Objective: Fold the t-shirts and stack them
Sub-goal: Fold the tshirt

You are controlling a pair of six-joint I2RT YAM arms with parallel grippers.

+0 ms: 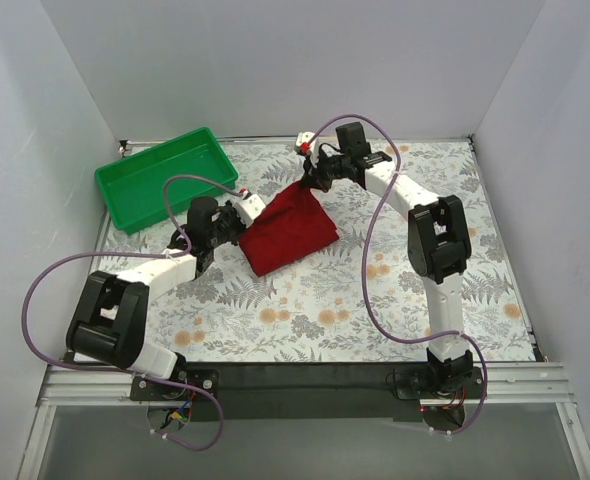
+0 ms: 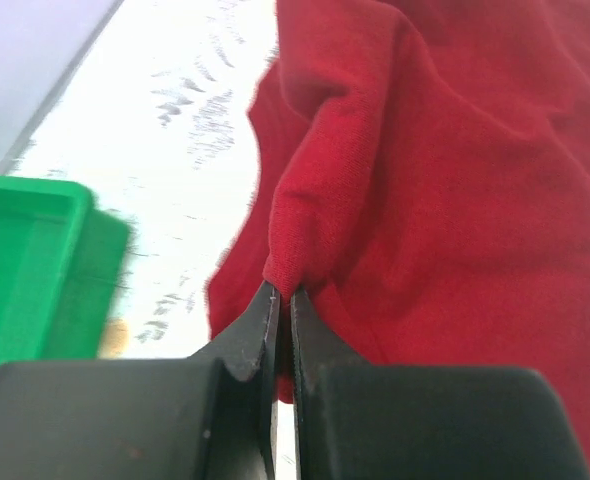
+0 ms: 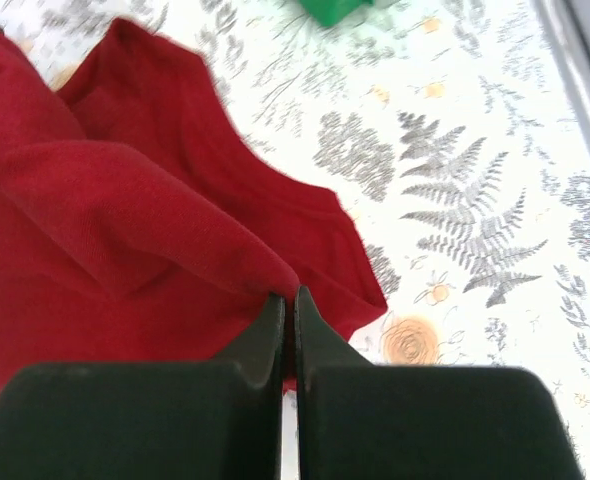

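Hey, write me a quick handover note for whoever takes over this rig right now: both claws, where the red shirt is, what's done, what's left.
Left claw: shut on a fold at the left edge of the t-shirt.
Right claw: shut on the t-shirt's far corner, which looks raised above the table.
T-shirt: mid-table, gathered into a compact shape, held between both claws, just right of the green tray.
Green tray: far left corner, nothing in it.
Done: both arms have hold of the shirt, and it is partly gathered.
Left: finish a flat fold, release, and place it. Only one shirt is visible.
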